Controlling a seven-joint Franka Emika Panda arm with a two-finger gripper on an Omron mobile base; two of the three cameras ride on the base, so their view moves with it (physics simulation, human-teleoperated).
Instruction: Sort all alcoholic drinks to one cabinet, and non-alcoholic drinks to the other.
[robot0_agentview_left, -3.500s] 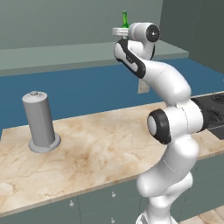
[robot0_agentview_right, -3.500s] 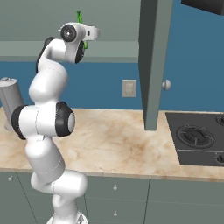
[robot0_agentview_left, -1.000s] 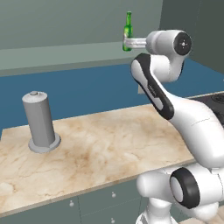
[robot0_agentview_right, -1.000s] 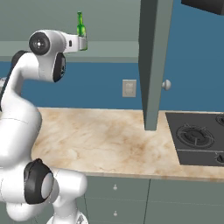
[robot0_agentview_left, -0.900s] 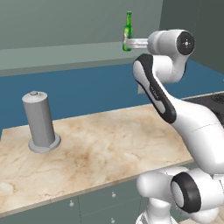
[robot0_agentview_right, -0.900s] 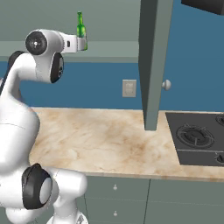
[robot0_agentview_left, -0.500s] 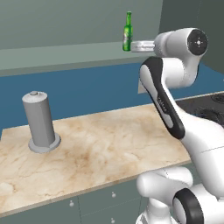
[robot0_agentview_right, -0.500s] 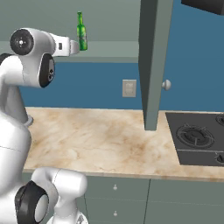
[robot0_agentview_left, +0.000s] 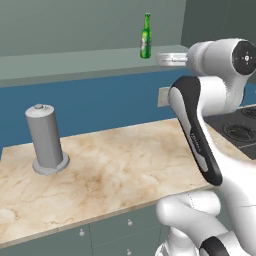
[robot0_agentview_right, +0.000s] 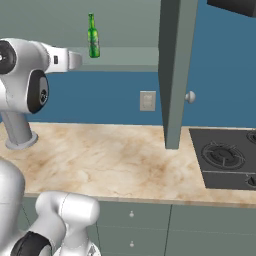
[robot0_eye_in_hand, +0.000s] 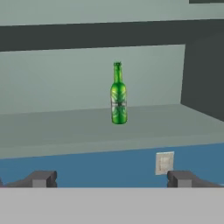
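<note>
Now the bottle (robot0_eye_in_hand: 118, 94) stands upright in the cabinet (robot0_eye_in_hand: 87, 127); the gripper (robot0_eye_in_hand: 111, 178), fully open and empty, should be drawn straight back.

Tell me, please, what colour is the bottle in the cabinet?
Green, with a pale label; the bottle shows best in the hand view.

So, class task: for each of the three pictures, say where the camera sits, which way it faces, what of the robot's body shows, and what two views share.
Left base view: behind the arm's left, facing forward over the counter and grey cylinder; the arm rises at right.
Right base view: behind the arm's right, facing the counter, stove and open cabinet door; the arm stands at left.
Hand view: on the hand, facing the cabinet shelf; two fingertips spread apart.
Shared: the green bottle upright on that shelf.
</note>
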